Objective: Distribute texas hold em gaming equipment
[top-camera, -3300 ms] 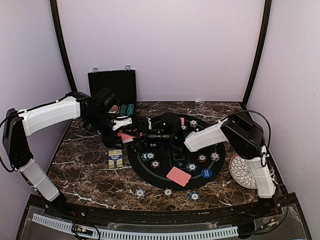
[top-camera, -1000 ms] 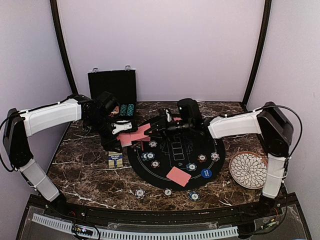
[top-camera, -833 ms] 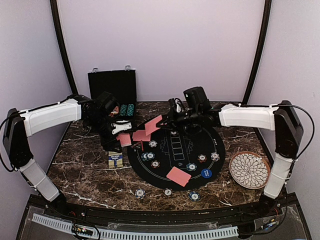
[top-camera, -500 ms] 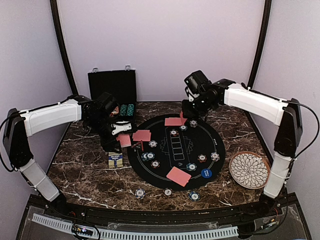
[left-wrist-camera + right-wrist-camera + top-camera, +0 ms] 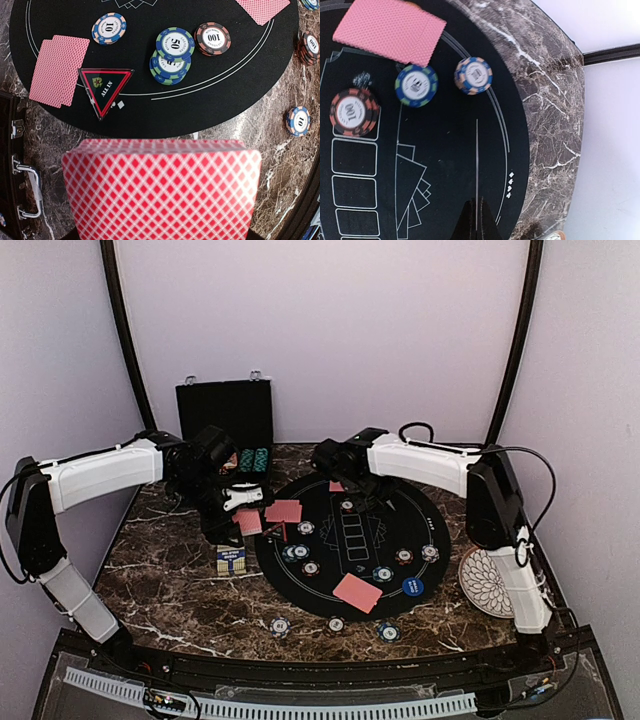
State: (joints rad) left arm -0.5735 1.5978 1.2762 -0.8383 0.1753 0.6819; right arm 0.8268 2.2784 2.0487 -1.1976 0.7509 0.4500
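Note:
My left gripper [image 5: 238, 502] is shut on a deck of red-backed playing cards [image 5: 160, 190] at the left edge of the round black mat [image 5: 440, 530]; the deck hides its fingers. Ahead of it on the mat lie two overlapping cards [image 5: 59, 70], a red triangle token [image 5: 106, 90] and stripe-edged poker chips [image 5: 172, 55]. My right gripper [image 5: 480, 215] hangs over the mat's far edge, shut on a single card [image 5: 477, 160] seen edge-on. More cards [image 5: 390, 27] lie beside three chips [image 5: 416, 85]. Another card [image 5: 357, 592] and a blue marker disc [image 5: 412, 587] sit near the front.
An open black case [image 5: 225, 412] stands at the back left. A small card box [image 5: 231, 557] lies on the marble under my left gripper. A white patterned plate [image 5: 487, 583] sits at the right. Three chips [image 5: 336, 624] lie on the marble in front of the mat.
My right gripper drew a card off the deck, swung right across the back, and now sits over the mat's far edge. The left arm and deck stayed put.

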